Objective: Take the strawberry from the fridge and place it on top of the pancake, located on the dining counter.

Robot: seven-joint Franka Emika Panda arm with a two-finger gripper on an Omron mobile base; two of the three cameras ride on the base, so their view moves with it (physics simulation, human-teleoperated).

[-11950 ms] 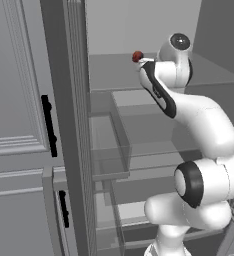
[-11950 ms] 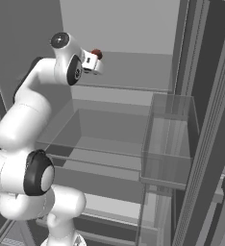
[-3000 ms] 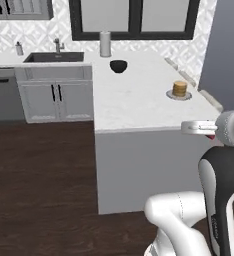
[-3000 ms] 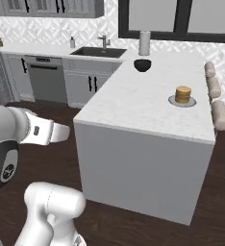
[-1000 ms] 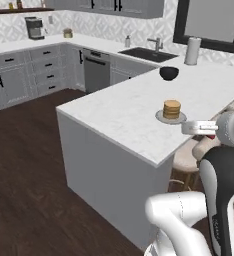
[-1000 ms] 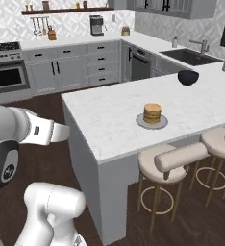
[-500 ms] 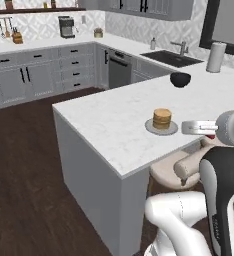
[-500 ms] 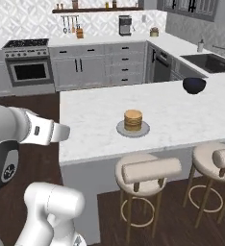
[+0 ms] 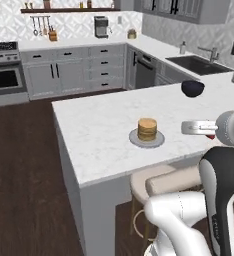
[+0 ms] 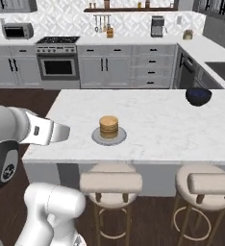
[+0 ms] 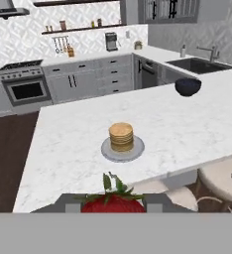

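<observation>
The tool (image 11: 113, 204) is clamping the strawberry (image 11: 113, 201), a light, soft, easily bruised berry best pinched gently across its red body, short of the table's (image 11: 63, 144) near edge, facing the pancake (image 11: 121, 136).

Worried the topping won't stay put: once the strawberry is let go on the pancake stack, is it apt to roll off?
Probably a little. The strawberry in the pincer looks rounded, so it may roll or tip when released. The pancake top looks flat and much wider than the berry, which should help it settle. The stack on its plate seems low and upright, unlikely to topple.
</observation>
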